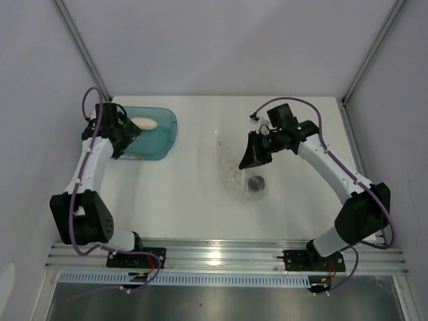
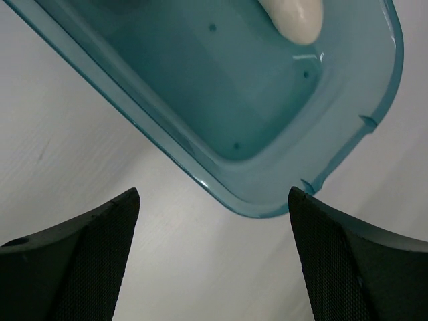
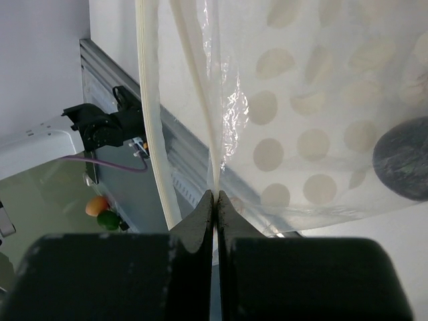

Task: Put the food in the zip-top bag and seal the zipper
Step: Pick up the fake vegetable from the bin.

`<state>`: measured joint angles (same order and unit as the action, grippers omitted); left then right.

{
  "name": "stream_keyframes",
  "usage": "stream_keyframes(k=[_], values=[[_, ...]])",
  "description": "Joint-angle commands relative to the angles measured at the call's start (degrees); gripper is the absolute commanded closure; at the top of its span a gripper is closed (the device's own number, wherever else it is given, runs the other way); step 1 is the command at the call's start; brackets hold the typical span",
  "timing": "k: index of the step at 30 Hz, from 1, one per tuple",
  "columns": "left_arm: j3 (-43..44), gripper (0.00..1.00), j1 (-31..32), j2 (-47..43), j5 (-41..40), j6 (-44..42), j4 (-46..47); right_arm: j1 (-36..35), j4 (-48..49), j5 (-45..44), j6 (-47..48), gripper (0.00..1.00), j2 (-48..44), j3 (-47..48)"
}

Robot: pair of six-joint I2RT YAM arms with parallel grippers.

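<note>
The clear zip-top bag (image 1: 235, 167) hangs at mid-table, printed with pale dots (image 3: 301, 100). My right gripper (image 3: 215, 195) (image 1: 249, 159) is shut on its upper edge, beside the pale zipper strip (image 3: 148, 100). A dark round food piece (image 3: 402, 158) (image 1: 255, 182) sits inside the bag, low down. The white radish (image 1: 143, 124) (image 2: 295, 17) lies in the teal tray (image 1: 167, 137) (image 2: 267, 204) at the back left. My left gripper (image 2: 214, 197) (image 1: 124, 144) hangs open over the tray's near edge, with nothing between its fingers and the radish well beyond them.
Grey walls close in the table on the left, right and back. The aluminium base rail (image 1: 221, 254) runs along the near edge, with both arm bases on it. The right arm (image 1: 334, 167) reaches in from the right side.
</note>
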<state>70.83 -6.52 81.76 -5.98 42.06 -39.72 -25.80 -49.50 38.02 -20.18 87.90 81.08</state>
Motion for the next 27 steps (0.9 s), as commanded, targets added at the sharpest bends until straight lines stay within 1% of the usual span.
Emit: stream_keyframes(k=[1, 4, 6, 7, 10, 11, 12, 15, 20, 24, 27], values=[[5.09, 0.07, -1.03, 2.61, -7.45, 0.39, 3.16, 0.23, 0.36, 1.97, 1.81, 1.0, 0.87, -0.31], [7.99, 0.07, -1.12, 6.04, -12.9, -1.98, 3.6, 0.31, -0.69, 2.23, 2.87, 1.0, 2.36, 0.57], [9.67, 0.07, -1.47, 9.55, -15.98, -2.25, 2.2, 0.75, -1.13, 2.49, 3.4, 1.0, 2.98, 1.36], [12.2, 0.07, -1.56, 10.69, -18.87, -2.25, 1.24, 1.01, -0.78, 3.11, 3.48, 1.0, 2.98, 1.28], [16.0, 0.05, -1.56, 15.79, -23.53, -0.41, -1.31, 1.81, -0.07, 4.34, 4.01, 1.0, 3.77, 0.57], [19.58, 0.04, -1.65, 17.19, -24.86, 1.95, -4.63, 2.07, -0.34, 4.34, 4.19, 1.0, 4.21, 0.57], [20.48, 0.03, -1.65, 19.73, -25.74, 2.84, -5.7, 2.16, -0.77, 4.34, 4.54, 1.0, 4.47, 0.57], [24.79, 0.03, -2.09, 23.09, -27.42, 6.18, -9.49, 2.69, -1.04, 3.99, 4.98, 1.0, 4.56, 0.57], [27.51, 0.03, -2.88, 27.39, -26.89, 6.53, -7.56, 3.48, -1.74, 3.82, 5.59, 1.0, 5.61, 0.92], [32.95, 0.02, -3.32, 31.35, -28.21, 10.57, -11.42, 3.92, -1.92, 3.29, 6.03, 1.0, 6.58, 1.1], [34.37, 0.01, -3.67, 33.29, -28.12, 13.3, -13.36, 4.79, -1.75, 3.9, 5.95, 1.0, 7.28, 0.75]])
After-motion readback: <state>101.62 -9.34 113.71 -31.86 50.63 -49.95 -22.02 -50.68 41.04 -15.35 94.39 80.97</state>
